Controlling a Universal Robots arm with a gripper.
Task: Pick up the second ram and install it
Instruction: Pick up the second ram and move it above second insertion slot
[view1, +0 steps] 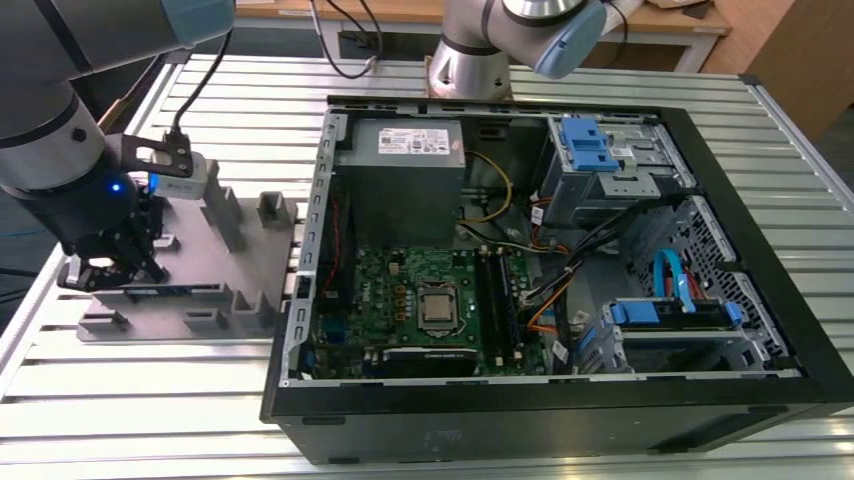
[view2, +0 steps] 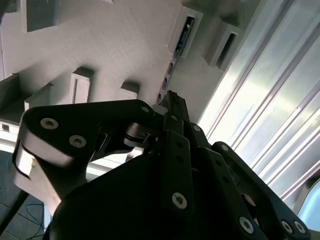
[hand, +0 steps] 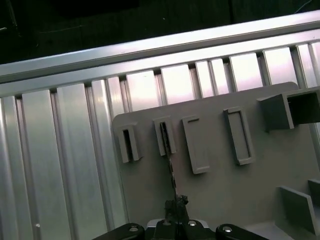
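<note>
Part: second ram (hand: 171, 170) stands on edge in a slot of the grey holder block (view1: 240, 262) — kept upright for gripping | Jaws: seemingly closed across its thin upper edge | Site: tabletop (view1: 147, 410), beside open computer case (view1: 507, 425).

grey holder block (view1: 230, 268) beside open computer case (view1: 534, 425).
</note>
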